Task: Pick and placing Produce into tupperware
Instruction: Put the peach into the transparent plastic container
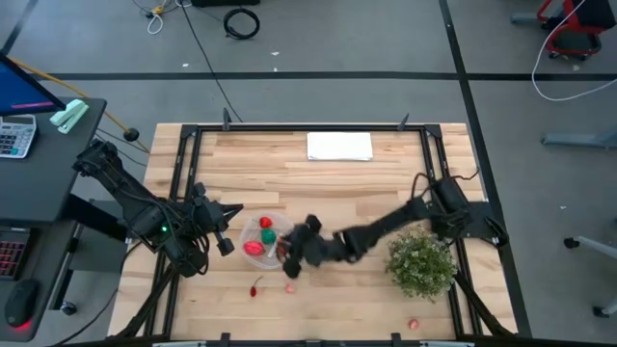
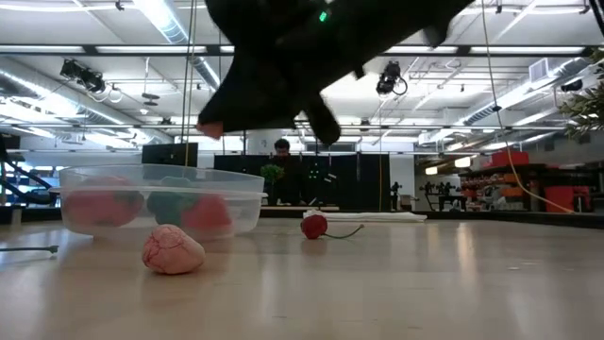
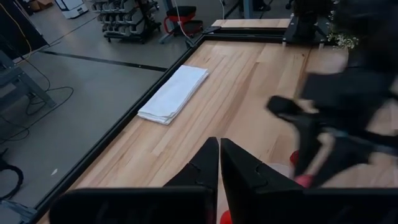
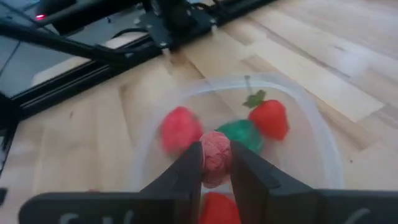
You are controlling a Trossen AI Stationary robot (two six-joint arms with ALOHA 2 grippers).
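Observation:
The tupperware (image 1: 262, 235) is a round clear bowl on the table's near middle; in it lie a pink-red piece (image 4: 180, 127), a green piece (image 4: 241, 134) and a red strawberry (image 4: 268, 118). My right gripper (image 4: 216, 171) hovers over the bowl's right rim (image 1: 287, 255), shut on a pink round piece of produce. My left gripper (image 1: 226, 243) is shut and waits by the bowl's left rim, its fingers (image 3: 219, 163) together. On the table lie a pink piece (image 2: 173, 250), a red cherry with a stem (image 2: 314, 226) and a far pink piece (image 1: 415, 325). My right gripper pinches the pink round piece (image 4: 216, 155) between its two fingers, one finger on each side of its middle. The fingers slant down from the table's right side. The piece is lifted clear and hangs over the inside of the tupperware (image 4: 311, 143).
A bushy green plant (image 1: 421, 263) stands under my right arm near the table's right edge. A folded white sheet (image 1: 339, 146) lies at the far edge. A dark frame runs around the table. A person (image 2: 281, 151) stands in the room behind.

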